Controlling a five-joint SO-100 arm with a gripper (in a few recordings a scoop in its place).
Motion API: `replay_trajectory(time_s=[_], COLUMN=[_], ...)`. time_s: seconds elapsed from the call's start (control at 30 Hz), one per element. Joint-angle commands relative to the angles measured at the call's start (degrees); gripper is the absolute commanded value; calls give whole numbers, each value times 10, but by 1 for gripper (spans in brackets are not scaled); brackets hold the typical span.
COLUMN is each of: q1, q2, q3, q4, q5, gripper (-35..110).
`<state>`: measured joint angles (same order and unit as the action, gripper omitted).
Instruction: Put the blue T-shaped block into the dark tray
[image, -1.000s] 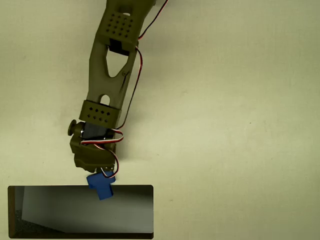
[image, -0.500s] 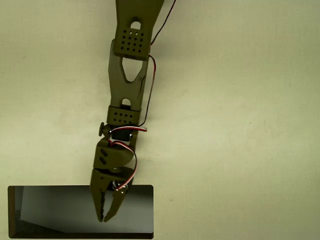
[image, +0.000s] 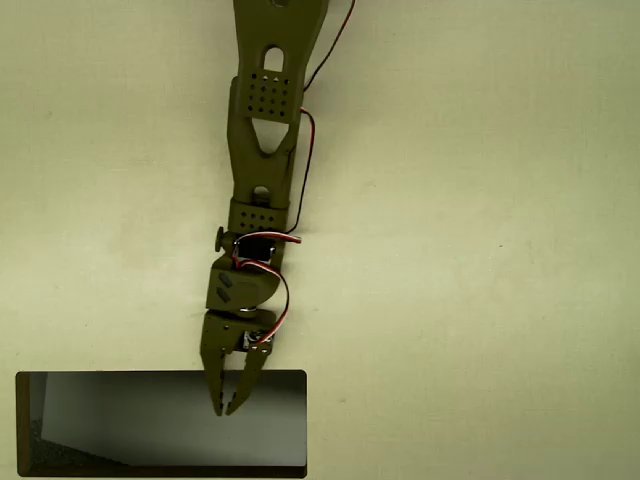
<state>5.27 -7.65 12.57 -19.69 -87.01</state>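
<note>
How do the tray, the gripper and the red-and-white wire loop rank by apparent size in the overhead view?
1. tray, largest by far
2. gripper, though it sits nearer the camera, so it looks bigger than it is
3. wire loop, smallest

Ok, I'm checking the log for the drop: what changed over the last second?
The gripper swung straight, reached over the dark tray, then drew back a little towards its upper rim. A second ago it held the blue block; now nothing blue sits between its fingers. The tray stayed put.
</note>
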Motion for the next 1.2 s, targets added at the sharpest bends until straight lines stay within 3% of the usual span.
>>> replay_trajectory(time_s=[0.0, 0.5, 1.17], q1=[-9, -42, -41], q2=[-11, -13, -13], q3=[-24, 46, 47], q4=[-34, -182, -183], q5=[-14, -52, -54], gripper=[0, 0, 2])
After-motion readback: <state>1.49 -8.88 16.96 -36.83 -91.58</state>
